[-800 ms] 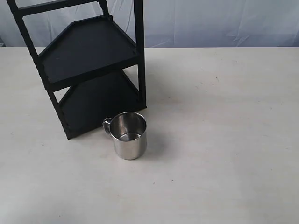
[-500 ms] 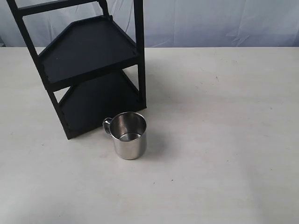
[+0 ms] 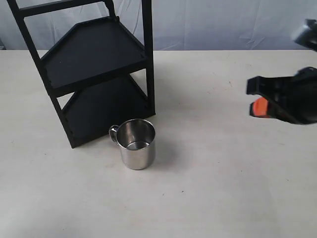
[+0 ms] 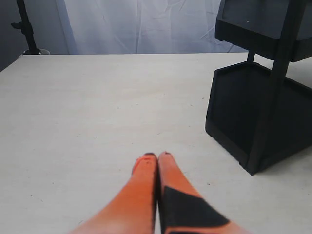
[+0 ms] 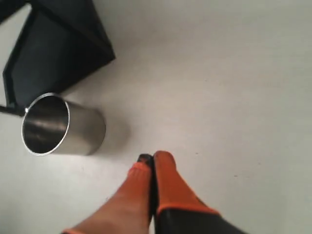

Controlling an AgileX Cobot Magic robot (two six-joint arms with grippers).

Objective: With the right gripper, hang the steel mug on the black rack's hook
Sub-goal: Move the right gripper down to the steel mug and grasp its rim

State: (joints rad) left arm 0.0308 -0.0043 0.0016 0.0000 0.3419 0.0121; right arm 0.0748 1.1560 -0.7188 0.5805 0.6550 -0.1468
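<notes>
The steel mug [image 3: 137,144] stands upright on the table just in front of the black rack [image 3: 94,69], its looped handle [image 3: 113,132] turned toward the rack. The right wrist view shows the mug [image 5: 63,126] beside the rack's base [image 5: 53,53]. My right gripper [image 3: 255,99] hovers at the right edge of the exterior view, far from the mug; its orange fingers are pressed together, shut on nothing [image 5: 154,157]. My left gripper [image 4: 157,155] is also shut and empty, well above the table and well short of the rack [image 4: 258,97]. The hook is not clearly visible.
The table [image 3: 223,178] is a pale, bare surface with a wrinkled light cloth backdrop [image 3: 228,22] behind it. A dark stand [image 4: 27,29] rises at the far corner in the left wrist view.
My right arm has come into the exterior view from the right edge; earlier it was out of sight. The mug and rack have not moved.
</notes>
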